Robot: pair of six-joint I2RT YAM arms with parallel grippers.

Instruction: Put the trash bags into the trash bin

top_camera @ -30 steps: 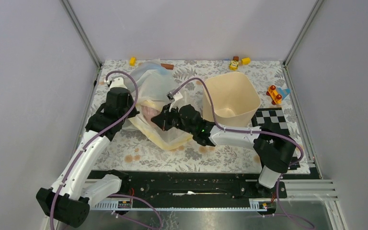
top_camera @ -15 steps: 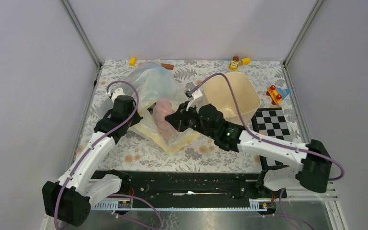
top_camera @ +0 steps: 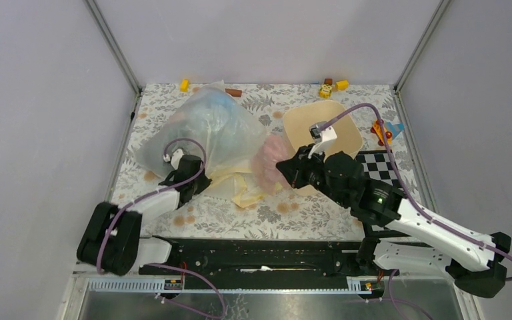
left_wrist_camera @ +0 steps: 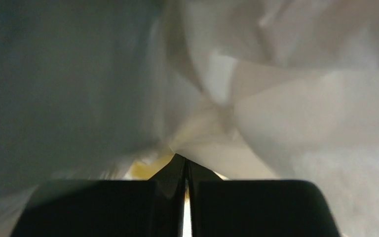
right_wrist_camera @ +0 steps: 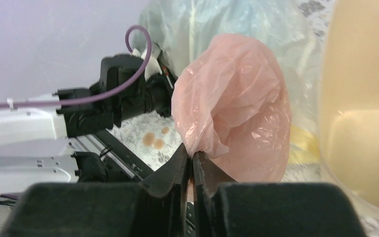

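Pink film, thin and crinkled.

1. Right claw [right_wrist_camera: 191, 157]: tips pinching one small fold of the pink bag [right_wrist_camera: 232, 108]. The rest of it balloons just ahead of the tips.
2. Bin [right_wrist_camera: 360, 98]: cream plastic, no lid, close on the claw's right. The pink bag sits beside its wall, not yet over the mouth. None of the bags is inside.
3. Yellow hem of the bluish-clear bag [right_wrist_camera: 301, 143]: below and just beyond the pink one, lying low near the bin's foot.
4. Bluish-clear bag [right_wrist_camera: 237, 19]: farther ahead, puffed up tall.
5. Left claw [left_wrist_camera: 185, 160]: ahead and off to the left, across the heap. Its tips are pressed together with pale film bunched right at them. I cannot tell whether a fold is actually caught between them.

Hazards, as I judge them:
- My pinch is on a small fold of slick film, so a quick swing right could pull it free.
- The pink bag is puffed wide and may catch the bin's rim, shoving or tipping the bin.
- If the bags cling together, the bluish-clear bag could trail along.

Writing: no brand, label or lettering is readable.
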